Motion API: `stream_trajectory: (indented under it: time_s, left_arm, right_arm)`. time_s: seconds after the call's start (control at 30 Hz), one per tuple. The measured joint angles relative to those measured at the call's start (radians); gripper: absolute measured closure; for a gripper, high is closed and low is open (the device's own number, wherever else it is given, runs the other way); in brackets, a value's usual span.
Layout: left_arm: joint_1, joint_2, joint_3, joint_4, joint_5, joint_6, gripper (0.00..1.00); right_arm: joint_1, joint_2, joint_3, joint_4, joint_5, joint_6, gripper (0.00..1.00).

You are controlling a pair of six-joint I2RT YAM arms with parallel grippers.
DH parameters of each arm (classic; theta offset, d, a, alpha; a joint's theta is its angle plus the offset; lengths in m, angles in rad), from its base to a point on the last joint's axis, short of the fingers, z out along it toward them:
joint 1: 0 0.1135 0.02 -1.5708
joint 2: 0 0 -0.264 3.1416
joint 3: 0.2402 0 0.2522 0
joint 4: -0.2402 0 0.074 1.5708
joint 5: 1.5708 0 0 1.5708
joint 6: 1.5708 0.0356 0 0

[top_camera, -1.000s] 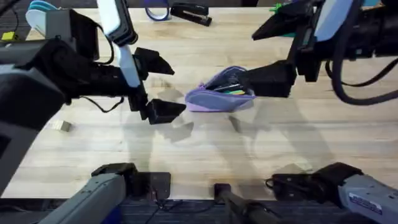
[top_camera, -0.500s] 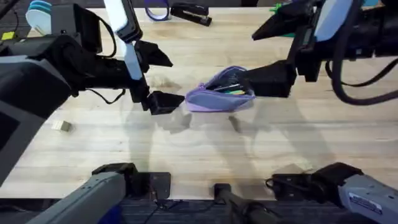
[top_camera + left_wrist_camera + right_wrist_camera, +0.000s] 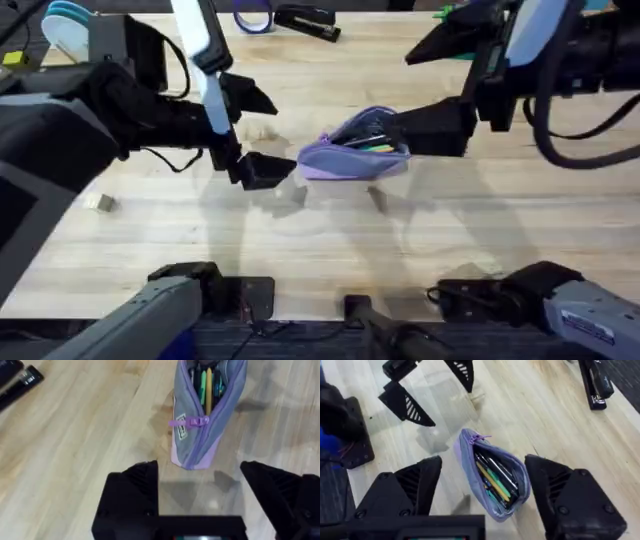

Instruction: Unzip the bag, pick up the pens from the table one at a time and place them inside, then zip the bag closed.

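The lavender bag (image 3: 352, 155) lies mid-table with its zipper open; its pull (image 3: 192, 422) sits near the end facing my left gripper. Dark pens (image 3: 499, 473) lie inside it beside green and yellow ones (image 3: 205, 387). My left gripper (image 3: 262, 135) is open just left of the bag, with that end of the bag (image 3: 200, 435) in line with the gap between its fingers. My right gripper (image 3: 400, 92) is open at the bag's right side, and the bag (image 3: 492, 477) shows between its fingers (image 3: 415, 482). Nothing is held.
A black stapler (image 3: 305, 20) and a blue tape ring (image 3: 252, 15) lie at the table's far edge. A small pale block (image 3: 97, 202) sits at the left. The table (image 3: 330, 240) in front of the bag is bare wood.
My left gripper has shifted slightly farther from the table's front edge and stays close beside the bag's left end. The right arm and the bag have not moved.
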Motion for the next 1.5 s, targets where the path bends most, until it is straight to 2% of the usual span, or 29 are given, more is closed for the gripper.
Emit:
stream_trajectory:
  time_s: [0.17,0.37,0.63,0.93,1.23,1.37,1.5]
  left_arm:
    - [-0.004,0.000,-0.049,0.023,-0.013,0.001,0.007]
    - [-0.041,0.000,-0.101,0.106,-0.013,0.001,0.007]
    - [-0.072,0.030,-0.119,0.178,-0.011,-0.007,0.007]
    - [-0.072,0.205,-0.120,0.225,0.071,-0.022,0.006]
    - [-0.072,0.236,-0.120,0.238,0.106,-0.025,0.006]
    - [-0.072,0.236,-0.120,0.238,0.116,-0.026,0.007]
    - [-0.072,0.236,-0.120,0.238,0.116,-0.026,0.007]
  right_arm:
    - [0.000,0.000,0.000,0.000,0.000,0.000,0.005]
    - [0.000,0.000,0.000,0.000,0.000,0.000,0.006]
    - [0.000,0.000,0.000,0.000,0.000,0.000,0.005]
    - [0.000,0.000,0.000,0.000,0.000,0.000,0.005]
    - [0.000,0.000,0.000,0.000,0.000,0.000,0.005]
    - [0.020,0.000,0.000,-0.001,-0.012,0.089,0.004]
    - [0.036,0.007,0.000,0.000,-0.021,0.307,0.006]
